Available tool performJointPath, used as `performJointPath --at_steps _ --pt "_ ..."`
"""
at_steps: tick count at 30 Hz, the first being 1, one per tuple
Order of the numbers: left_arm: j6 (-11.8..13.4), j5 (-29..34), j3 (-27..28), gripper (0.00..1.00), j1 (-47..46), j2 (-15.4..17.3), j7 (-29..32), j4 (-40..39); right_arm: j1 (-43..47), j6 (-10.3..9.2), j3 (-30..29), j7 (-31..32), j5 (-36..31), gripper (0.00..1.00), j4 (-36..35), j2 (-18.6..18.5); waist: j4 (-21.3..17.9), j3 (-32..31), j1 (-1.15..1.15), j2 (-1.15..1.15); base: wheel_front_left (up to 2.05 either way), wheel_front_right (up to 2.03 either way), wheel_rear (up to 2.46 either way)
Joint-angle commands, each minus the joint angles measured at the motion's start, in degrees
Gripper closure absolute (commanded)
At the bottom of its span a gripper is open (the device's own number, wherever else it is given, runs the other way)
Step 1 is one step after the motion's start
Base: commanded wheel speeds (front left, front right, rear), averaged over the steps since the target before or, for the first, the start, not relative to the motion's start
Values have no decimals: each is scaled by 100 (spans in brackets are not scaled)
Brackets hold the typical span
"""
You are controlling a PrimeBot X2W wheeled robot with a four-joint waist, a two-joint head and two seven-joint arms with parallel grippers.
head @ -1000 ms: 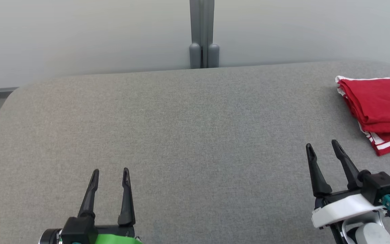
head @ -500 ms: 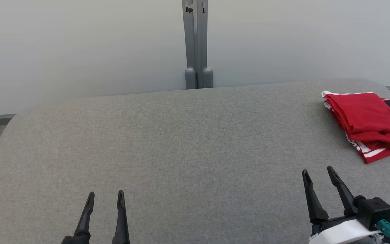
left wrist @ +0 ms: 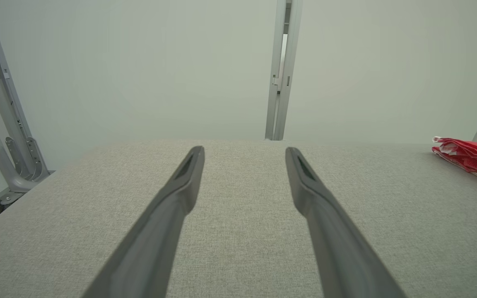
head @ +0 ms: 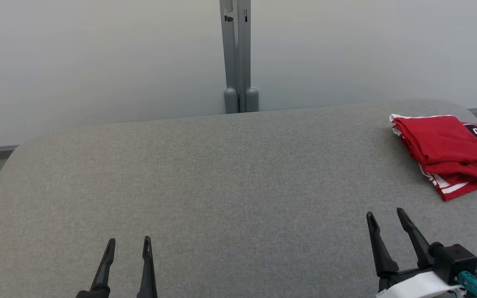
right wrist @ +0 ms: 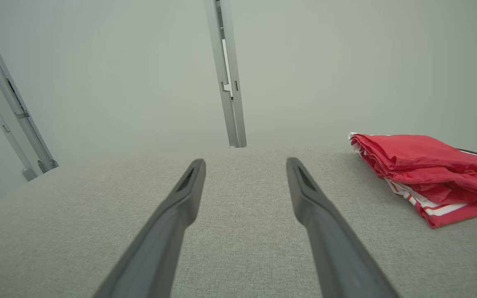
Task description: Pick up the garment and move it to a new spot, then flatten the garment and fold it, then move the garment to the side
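My L claw is at the lower left of the head view. Both fingers are spread apart w/ nothing btw them, over the grey cloth table. My R claw is at the lower right, also spread wide and holding nothing, fingers pointing to the far side of the table. The garment is a red shirt w/ white striped trim and some dark lettering at its right end. It lies folded in a flat pile on the far right part of the table, close to the rounded corner. It is ahead and to the right of my R claw, apart from it, not touching. In the L wrist cam the garment is well apart, at the right edge. In the R wrist cam it is nearer, layers stacked, white trim at the bottom. Behind the table stands a grey post before a pale wall.
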Motion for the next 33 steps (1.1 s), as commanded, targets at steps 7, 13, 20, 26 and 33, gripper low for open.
performJointPath --at_steps 7,13,20,26,33 --pt "-8 -127 16 100 19 -2 5 58 66 1 4 25 140 100 105 30 6 8 0 0 0 0 0" --pt "-37 -882 96 100 -129 52 141 98 -56 1 -71 187 827 100 162 38 6 40 0 0 0 0 0" --pt "-122 -1676 166 100 -325 106 290 232 -204 0 -147 357 1558 100 246 45 8 77 0 0 0 0 0" --pt "-190 -2295 220 100 -473 143 405 338 -314 0 -204 488 2131 100 304 53 9 108 0 0 0 0 0" --pt "-268 -2974 283 100 -631 179 534 445 -432 0 -269 635 2758 100 367 62 11 144 0 0 0 0 0"
